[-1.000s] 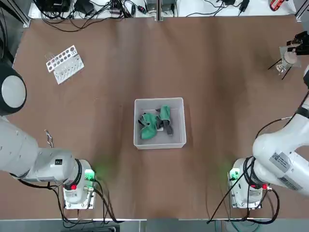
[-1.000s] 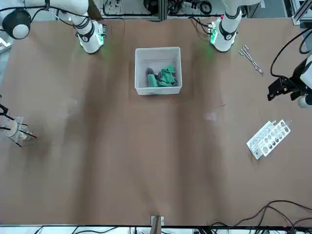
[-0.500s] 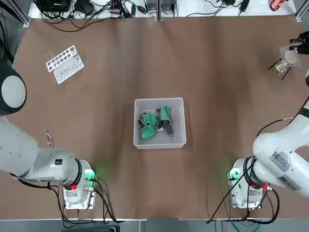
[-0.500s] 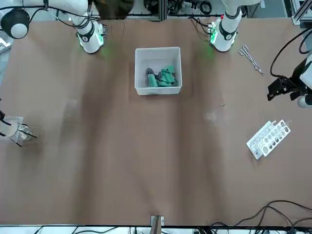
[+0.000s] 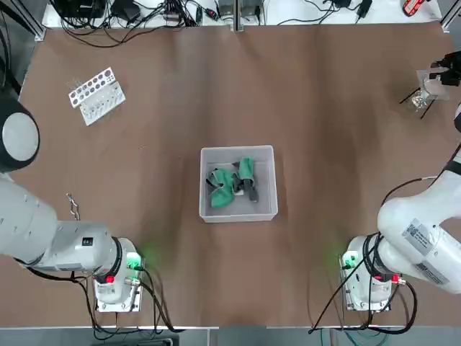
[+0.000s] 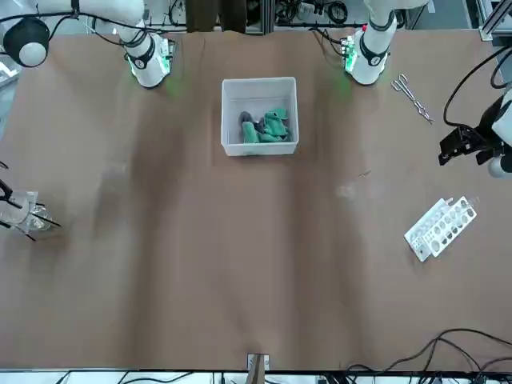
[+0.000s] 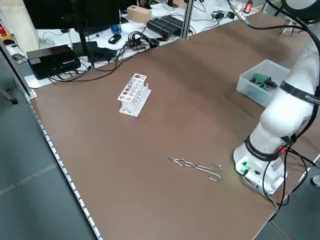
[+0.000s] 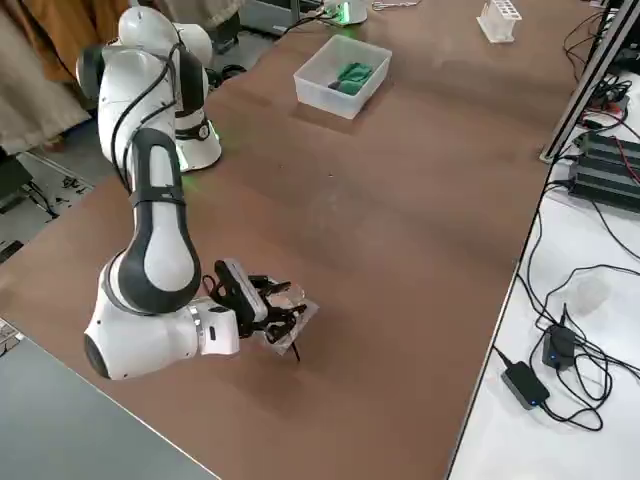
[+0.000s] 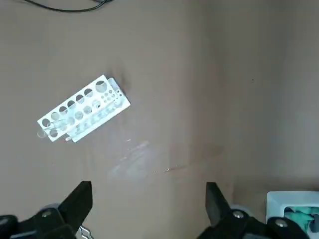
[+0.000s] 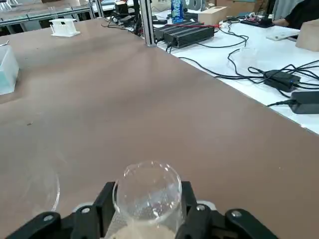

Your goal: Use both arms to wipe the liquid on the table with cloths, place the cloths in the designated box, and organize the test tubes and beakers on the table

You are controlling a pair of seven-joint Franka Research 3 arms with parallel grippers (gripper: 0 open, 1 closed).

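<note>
Cloths (image 5: 232, 180) already in the box (image 5: 266, 155), well away from both claws; glassware step now. Right claw (image 10: 148, 209) part open around a beaker (image 10: 148, 191) over the stand (image 8: 290, 325); next, set it down. Left claw (image 9: 149, 199) wide open, empty, high above the rack (image 9: 82, 114).

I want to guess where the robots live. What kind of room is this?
Probably a robotics lab set up like a chemistry bench. Two white arms share a brown table with a test tube rack, and cables and electronics crowd its edges.

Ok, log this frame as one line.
cloths: in box | right gripper: part open around beaker, by wire stand | left gripper: open, above table
</note>
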